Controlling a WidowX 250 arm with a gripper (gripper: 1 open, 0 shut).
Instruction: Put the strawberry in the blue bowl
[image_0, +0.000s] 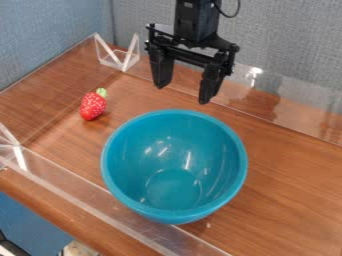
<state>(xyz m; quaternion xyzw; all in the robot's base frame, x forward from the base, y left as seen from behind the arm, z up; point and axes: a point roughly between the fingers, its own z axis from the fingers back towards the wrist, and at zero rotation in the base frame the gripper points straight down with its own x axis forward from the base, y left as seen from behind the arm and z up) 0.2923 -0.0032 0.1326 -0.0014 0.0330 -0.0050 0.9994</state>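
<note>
While the strawberry (92, 104) lies on its side on the wooden tabletop (287, 150), my gripper (183, 90) hangs above the far side of the table with its two dark fingers (160, 70) spread wide and nothing between them. From my remote seat I see the fingers pointing straight down, their tips clear of the wood and apart from every object. The strawberry, red with a green leafy top, sits to the left in the camera view, well apart from the gripper and a little way off the rim of the blue bowl (128, 135). That bowl (glossy, teal-blue and easily the largest thing in sight) stands upright near the front edge of the table, its inside bare and catching a few highlights. The gripper is behind the bowl, nearer the back of the table, and not over its opening. A clear plastic barrier (27, 155) runs along the table's edges, and a small clear triangular bracket (116, 50) stands at the back left corner.
</note>
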